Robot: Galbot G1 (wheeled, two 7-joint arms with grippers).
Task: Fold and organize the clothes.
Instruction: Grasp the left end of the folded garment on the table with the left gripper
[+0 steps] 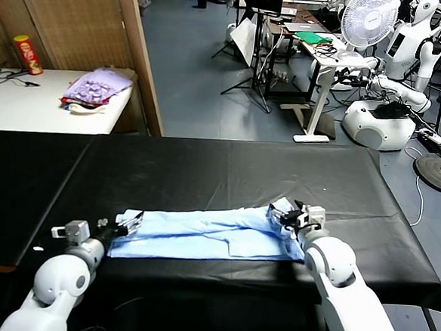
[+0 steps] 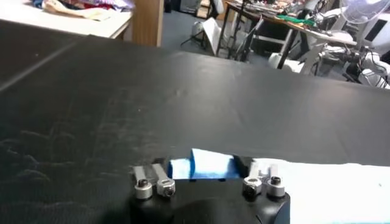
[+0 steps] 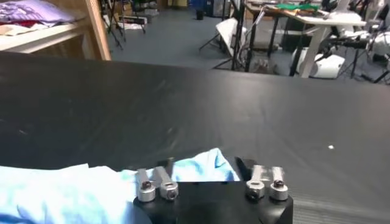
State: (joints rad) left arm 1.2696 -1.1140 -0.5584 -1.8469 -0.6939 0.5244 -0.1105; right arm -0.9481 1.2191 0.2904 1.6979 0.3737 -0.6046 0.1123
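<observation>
The pale sky-blue thin-fabric T-shirt [image 1: 208, 233] lies folded lengthwise on the black-covered table [image 1: 205, 172]. Left gripper [image 1: 129, 223] and right gripper [image 1: 285, 214] each straddle an end with jaws parted — lift both ends evenly.

Both arms are glossy white, rounded shells with bulbous joints. The left gripper [image 1: 129, 223] and right gripper [image 1: 284, 214] are black, with a black block base. In the wrist views, each base carries two pairs of silver cylindrical fittings with dark screw heads.
</observation>
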